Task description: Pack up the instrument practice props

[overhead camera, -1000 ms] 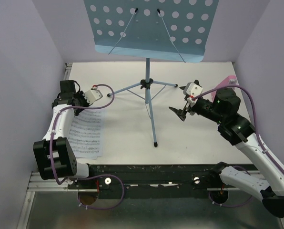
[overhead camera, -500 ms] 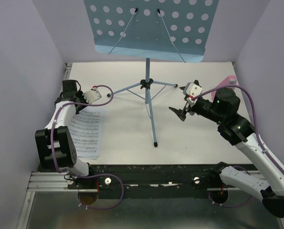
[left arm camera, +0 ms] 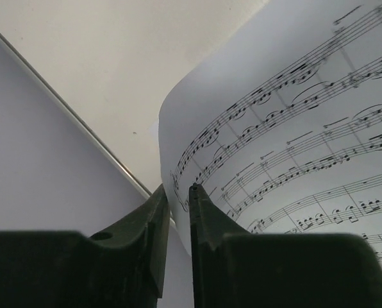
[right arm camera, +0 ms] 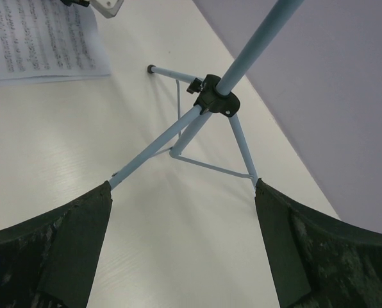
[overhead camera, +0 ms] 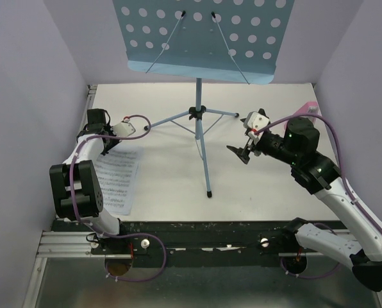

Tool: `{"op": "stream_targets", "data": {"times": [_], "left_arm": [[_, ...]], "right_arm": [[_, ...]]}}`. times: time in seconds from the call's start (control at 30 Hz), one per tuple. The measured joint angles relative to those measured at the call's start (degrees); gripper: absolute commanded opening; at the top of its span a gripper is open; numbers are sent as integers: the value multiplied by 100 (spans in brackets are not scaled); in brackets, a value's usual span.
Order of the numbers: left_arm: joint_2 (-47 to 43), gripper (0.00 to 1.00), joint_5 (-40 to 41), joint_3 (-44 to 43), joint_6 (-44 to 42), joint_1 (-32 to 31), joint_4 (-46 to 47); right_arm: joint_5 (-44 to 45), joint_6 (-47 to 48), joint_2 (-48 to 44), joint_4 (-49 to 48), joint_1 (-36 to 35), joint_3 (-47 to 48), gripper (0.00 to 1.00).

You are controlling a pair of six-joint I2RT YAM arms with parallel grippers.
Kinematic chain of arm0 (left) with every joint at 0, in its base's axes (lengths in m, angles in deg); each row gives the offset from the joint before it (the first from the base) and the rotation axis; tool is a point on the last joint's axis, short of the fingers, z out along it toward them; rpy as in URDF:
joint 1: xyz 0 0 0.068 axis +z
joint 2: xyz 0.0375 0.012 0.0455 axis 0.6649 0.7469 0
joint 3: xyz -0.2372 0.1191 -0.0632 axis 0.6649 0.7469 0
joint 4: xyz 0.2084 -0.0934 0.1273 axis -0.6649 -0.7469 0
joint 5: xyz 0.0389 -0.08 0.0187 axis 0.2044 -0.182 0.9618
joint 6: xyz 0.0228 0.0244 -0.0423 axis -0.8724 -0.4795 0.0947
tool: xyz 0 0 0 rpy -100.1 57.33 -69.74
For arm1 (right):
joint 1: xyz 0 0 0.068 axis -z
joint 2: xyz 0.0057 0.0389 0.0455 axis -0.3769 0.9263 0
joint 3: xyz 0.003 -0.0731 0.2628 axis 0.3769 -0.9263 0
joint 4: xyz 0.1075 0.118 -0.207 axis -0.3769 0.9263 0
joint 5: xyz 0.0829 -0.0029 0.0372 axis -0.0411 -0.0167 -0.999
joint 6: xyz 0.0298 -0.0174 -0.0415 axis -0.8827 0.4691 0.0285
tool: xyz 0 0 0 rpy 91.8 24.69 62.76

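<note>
The light-blue music stand [overhead camera: 204, 38] stands at the back middle, with its tripod hub [overhead camera: 197, 112] over the table. The white sheet-music pages [overhead camera: 117, 179] lie at the left. My left gripper [overhead camera: 103, 146] is at their far end. In the left wrist view its jaws [left arm camera: 178, 189] stand a narrow gap apart, open, with the curled edge of a sheet [left arm camera: 293, 128] between them. My right gripper [overhead camera: 242, 154] hangs open right of the stand, its fingers [right arm camera: 182, 185] wide apart and facing the tripod legs [right arm camera: 216, 99]. The pink metronome [overhead camera: 304, 110] is partly hidden behind the right arm.
Lilac walls close in the table on the left, right and back. A metal rail [left arm camera: 82, 122] runs along the left wall's foot near my left gripper. The stand's near leg ends at a black foot [overhead camera: 209, 192].
My left arm has lowered toward the sheet and its jaws have parted slightly around the sheet's edge. The right gripper has barely moved.
</note>
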Motion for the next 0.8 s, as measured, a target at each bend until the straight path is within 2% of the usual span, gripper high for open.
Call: {"op": "stream_targets", "data": {"times": [0.2, 0.6, 0.8], "left_arm": [[7, 43, 195, 0, 234, 0, 52], [-74, 46, 398, -2, 621, 2, -4], [-1005, 49, -544, -323, 1156, -55, -673]], "right_arm": [[0, 33, 59, 122, 0, 0, 100], [46, 81, 98, 221, 0, 2, 100], [105, 4, -81, 293, 61, -251, 99]]}}
